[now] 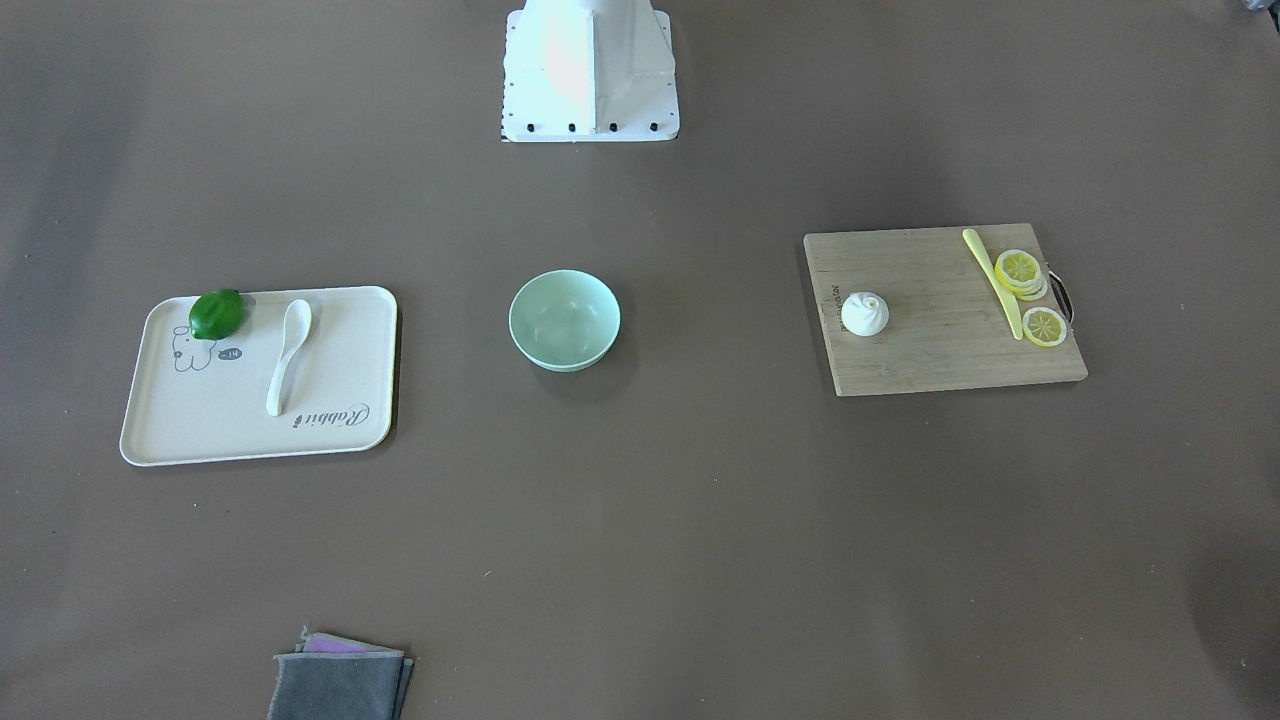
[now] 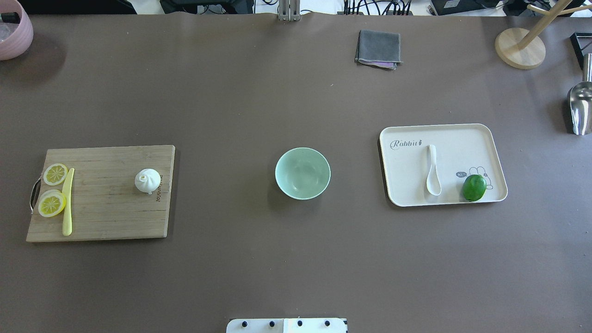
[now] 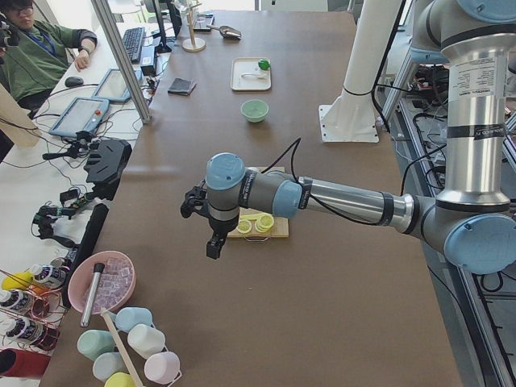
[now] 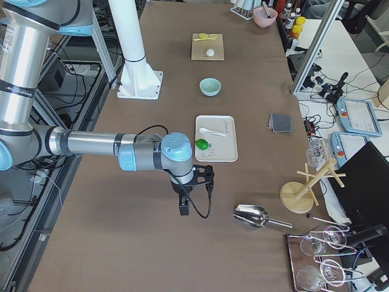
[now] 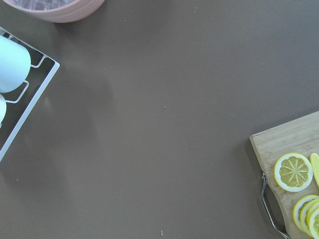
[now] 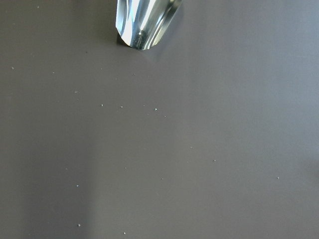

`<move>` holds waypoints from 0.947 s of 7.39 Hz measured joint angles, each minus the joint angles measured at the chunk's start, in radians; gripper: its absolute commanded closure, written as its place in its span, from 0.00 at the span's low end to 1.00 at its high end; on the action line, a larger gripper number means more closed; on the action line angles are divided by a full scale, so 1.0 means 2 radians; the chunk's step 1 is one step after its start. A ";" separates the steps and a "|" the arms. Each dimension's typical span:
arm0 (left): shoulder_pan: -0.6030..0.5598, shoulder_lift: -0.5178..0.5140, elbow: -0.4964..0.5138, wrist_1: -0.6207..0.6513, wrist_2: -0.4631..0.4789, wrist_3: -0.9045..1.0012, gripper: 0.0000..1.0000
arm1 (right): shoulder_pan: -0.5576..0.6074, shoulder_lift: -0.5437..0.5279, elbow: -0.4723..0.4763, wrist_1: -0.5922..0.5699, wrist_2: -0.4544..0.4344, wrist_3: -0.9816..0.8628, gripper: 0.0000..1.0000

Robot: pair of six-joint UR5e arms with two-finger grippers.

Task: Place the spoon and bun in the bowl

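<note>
The mint-green bowl (image 2: 303,173) stands upright in the middle of the table. The white spoon (image 2: 433,175) lies on the cream tray (image 2: 397,185) to the bowl's right in the overhead view. The white bun (image 2: 148,180) sits on the wooden cutting board (image 2: 106,217) to the bowl's left. My left gripper (image 3: 214,246) hangs over bare table past the board's handle end. My right gripper (image 4: 183,208) hangs over bare table past the tray, near a metal scoop. Both grippers show only in the side views, so I cannot tell whether they are open or shut.
A green lime (image 2: 474,187) lies on the tray beside the spoon. Lemon slices (image 2: 52,203) and a yellow knife (image 2: 67,201) lie on the board. A folded grey cloth (image 2: 378,48), a metal scoop (image 2: 580,108), a wooden stand (image 2: 520,48) and a pink bowl (image 2: 14,32) ring the table's far edge.
</note>
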 measured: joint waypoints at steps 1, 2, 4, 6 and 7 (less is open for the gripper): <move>0.000 0.001 -0.003 -0.001 0.000 0.000 0.02 | 0.000 0.000 0.000 0.001 0.000 0.000 0.00; -0.001 0.004 -0.011 -0.003 0.000 0.001 0.02 | 0.000 0.000 0.000 0.003 0.001 -0.001 0.00; -0.001 0.009 -0.019 -0.005 0.000 0.000 0.02 | 0.000 -0.001 0.000 0.032 0.003 -0.004 0.00; -0.001 -0.004 -0.023 -0.015 -0.001 -0.002 0.02 | 0.000 -0.001 0.000 0.091 0.023 0.000 0.00; -0.001 -0.011 -0.021 -0.038 -0.001 -0.002 0.02 | 0.000 0.004 0.000 0.111 0.044 0.003 0.00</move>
